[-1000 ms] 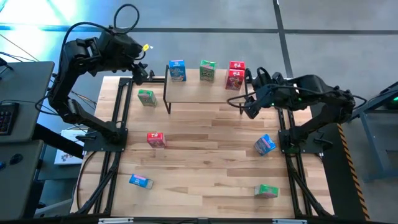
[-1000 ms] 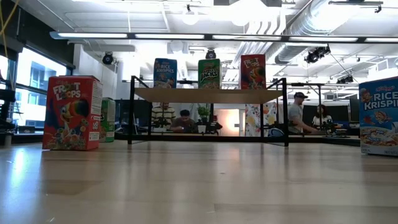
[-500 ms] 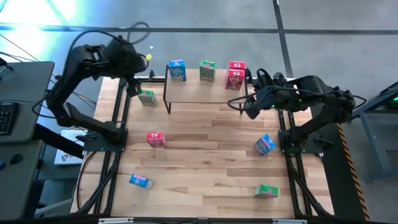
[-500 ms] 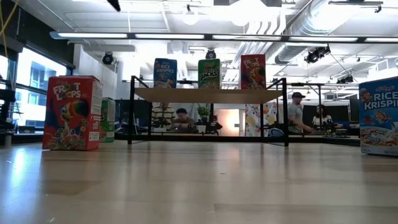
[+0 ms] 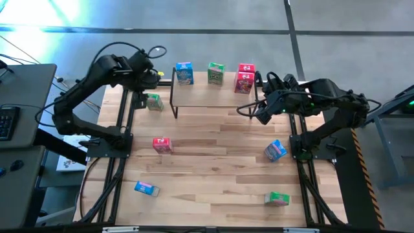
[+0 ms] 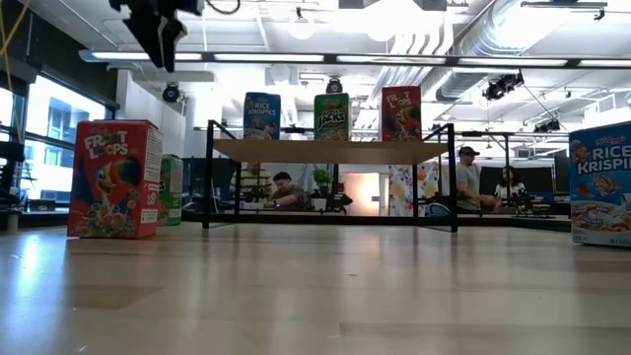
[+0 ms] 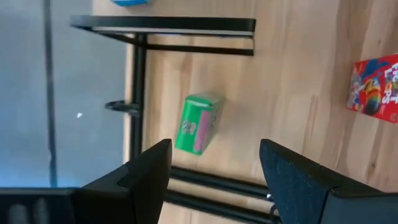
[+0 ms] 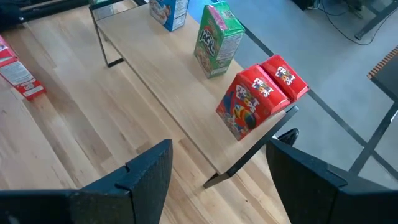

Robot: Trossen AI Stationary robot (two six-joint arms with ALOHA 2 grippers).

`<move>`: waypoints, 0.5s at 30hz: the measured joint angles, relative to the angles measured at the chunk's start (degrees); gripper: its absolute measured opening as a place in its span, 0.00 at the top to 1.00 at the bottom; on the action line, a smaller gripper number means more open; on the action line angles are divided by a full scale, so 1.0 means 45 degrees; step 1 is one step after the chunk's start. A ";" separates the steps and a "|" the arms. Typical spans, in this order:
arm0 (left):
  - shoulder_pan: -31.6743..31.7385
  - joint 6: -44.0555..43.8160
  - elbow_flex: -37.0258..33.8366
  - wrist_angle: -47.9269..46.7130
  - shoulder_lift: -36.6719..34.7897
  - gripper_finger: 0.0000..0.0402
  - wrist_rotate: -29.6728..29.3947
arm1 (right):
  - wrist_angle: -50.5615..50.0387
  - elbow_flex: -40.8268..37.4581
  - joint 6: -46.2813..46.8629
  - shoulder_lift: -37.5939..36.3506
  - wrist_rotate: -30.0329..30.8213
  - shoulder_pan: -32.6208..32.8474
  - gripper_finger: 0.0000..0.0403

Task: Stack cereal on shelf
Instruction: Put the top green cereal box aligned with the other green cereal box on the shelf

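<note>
Box (image 7: 199, 124) green, light stiff cardboard, likely crushable; pinch across its narrow faces. Left gripper (image 7: 214, 171) open above it, empty; right gripper (image 8: 217, 171) open by shelf (image 8: 186, 81).

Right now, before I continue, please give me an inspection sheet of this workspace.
Surface: wooden table, bare between boxes.
Job's things: shelf carries four cereal boxes: blue, green, two red. Five boxes on the table: green, red, blue, blue, green.
Clutter: nothing seen.
Grippers: left hand open, above the green box beside the shelf; right hand open, at the shelf's right end.
Cables: loops on the left arm.
Surroundings: people seated behind.
</note>
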 joint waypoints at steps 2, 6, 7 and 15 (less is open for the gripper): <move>0.0360 0.0228 -0.0446 0.0301 -0.0002 0.42 0.0211 | 0.0005 0.0000 -0.0070 0.0000 -0.0012 0.0000 0.37; 0.1172 0.0546 -0.1243 0.1044 -0.0001 0.42 0.0674 | 0.0003 0.0000 -0.0311 0.0000 -0.0019 0.0000 0.37; 0.1374 0.0566 -0.1434 0.1183 -0.0002 0.42 0.0767 | 0.0001 -0.0005 -0.0334 0.0000 -0.0024 0.0000 0.37; 0.2647 0.1017 -0.2612 0.1833 -0.0002 0.42 0.1439 | -0.0010 -0.0005 -0.0715 0.0000 -0.0049 0.0000 0.37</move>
